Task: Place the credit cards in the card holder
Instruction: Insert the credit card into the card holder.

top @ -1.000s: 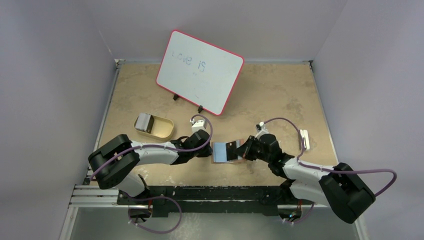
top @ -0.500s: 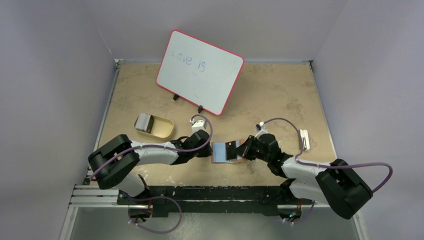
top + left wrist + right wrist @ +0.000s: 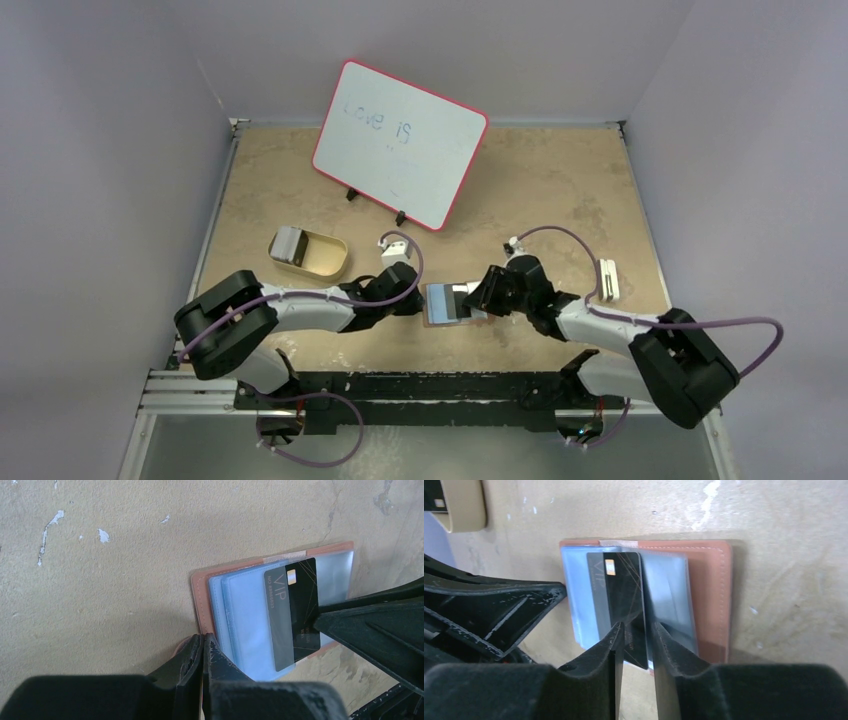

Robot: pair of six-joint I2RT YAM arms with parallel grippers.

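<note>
Right gripper (image 3: 636, 630) just opening, letting go of card (image 3: 616, 590) sitting in holder (image 3: 711, 595); left gripper (image 3: 205, 640) closed at holder edge.

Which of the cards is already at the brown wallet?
The black card marked VIP: it lies partly tucked under a clear sleeve of the open wallet. The other cards sit in the tan tray on the left arm's side.

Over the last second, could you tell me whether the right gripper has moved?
Yes: the right gripper has shifted slightly left and farther up the table, toward the whiteboard.
</note>
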